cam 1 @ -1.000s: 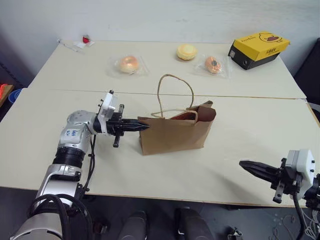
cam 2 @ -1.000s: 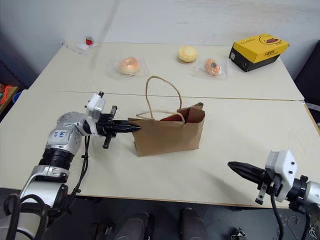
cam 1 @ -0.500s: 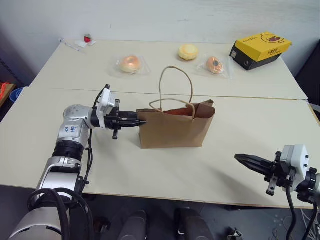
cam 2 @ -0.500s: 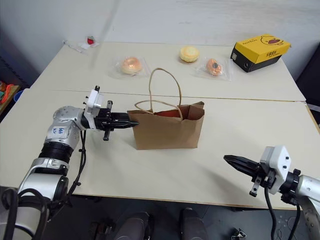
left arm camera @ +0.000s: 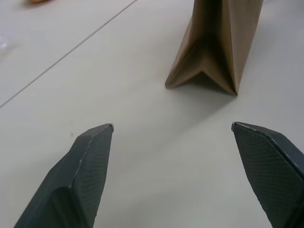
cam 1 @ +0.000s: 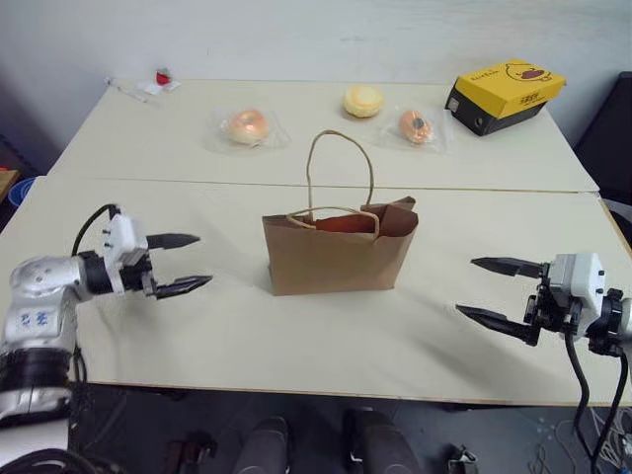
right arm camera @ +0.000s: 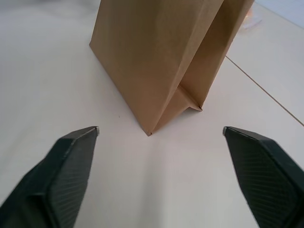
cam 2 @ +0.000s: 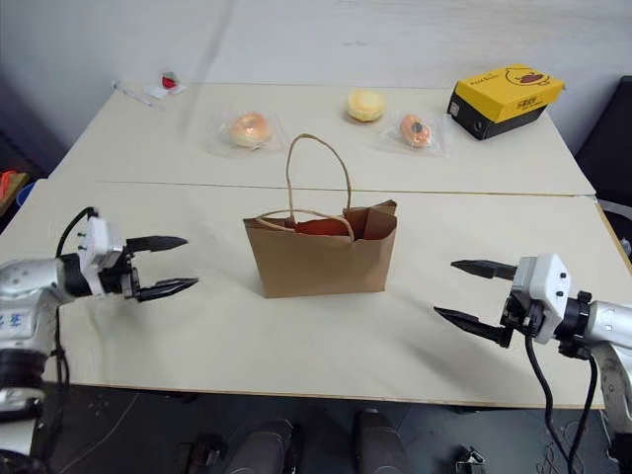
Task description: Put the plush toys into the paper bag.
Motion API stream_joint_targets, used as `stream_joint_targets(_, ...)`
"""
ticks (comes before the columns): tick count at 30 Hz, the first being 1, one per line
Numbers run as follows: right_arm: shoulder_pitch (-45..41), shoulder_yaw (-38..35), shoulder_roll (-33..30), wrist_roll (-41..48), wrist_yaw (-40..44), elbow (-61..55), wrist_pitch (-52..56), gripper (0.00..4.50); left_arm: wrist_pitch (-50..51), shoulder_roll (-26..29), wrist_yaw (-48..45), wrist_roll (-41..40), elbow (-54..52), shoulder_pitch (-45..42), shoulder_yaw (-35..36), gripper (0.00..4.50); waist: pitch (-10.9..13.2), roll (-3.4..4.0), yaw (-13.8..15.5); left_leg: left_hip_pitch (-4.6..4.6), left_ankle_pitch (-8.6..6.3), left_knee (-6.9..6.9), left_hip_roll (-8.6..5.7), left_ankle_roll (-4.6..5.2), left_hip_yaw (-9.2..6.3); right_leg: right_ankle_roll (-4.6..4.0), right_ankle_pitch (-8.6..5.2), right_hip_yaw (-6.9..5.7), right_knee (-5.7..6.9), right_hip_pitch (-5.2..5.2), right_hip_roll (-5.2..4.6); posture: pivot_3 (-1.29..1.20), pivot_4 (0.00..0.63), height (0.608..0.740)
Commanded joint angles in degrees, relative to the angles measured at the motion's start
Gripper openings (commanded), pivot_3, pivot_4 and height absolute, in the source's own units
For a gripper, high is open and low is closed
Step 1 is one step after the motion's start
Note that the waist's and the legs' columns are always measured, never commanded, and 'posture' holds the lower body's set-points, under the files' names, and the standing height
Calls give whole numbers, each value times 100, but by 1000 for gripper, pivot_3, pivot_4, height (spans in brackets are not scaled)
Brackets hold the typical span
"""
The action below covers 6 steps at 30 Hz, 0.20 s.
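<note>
Paper bag [cam 1: 338,254] standing up in the middle of the table [cam 1: 296,336], mouth open. Something orange-red [cam 1: 341,224] peeking out at the top, maybe a plush toy, hard to tell. Left gripper [cam 1: 182,264] at nine o'clock from the bag, fingers spread wide, holding nothing. Right gripper [cam 1: 498,291] at three o'clock, spread wide too, empty. Both well apart from the bag, likely because the job looks done. Wrapped buns [cam 1: 245,125] at twelve o'clock, left alone.

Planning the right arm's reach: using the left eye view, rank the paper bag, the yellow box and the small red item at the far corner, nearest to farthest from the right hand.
1. paper bag, table centre, standing upright.
2. yellow box, far right.
3. small red item, far left corner.
Measured from the right hand, open at the near right edge.
</note>
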Motion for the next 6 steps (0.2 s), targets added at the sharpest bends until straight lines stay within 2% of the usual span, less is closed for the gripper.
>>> stream_joint_targets(1, -531, 56, -205, -184, 79, 495, -251, 4471, 246, 20, 528, -208, -928, 716, 650, 4188, 1, 0, 9, -1, 0, 0, 0, 0, 0, 0, 0, -1, -5, 0, -1, 0, 150, 740)
stream_joint_targets(6, -1002, 370, -270, -304, 318, 917, -300, 4471, 514, -45, 817, -407, -1627, 1390, 987, 4188, 1, 0, 92, -1, 0, 0, 2, 1, -6, -2, -1, -6, -10, 1, -2, 0, 150, 740)
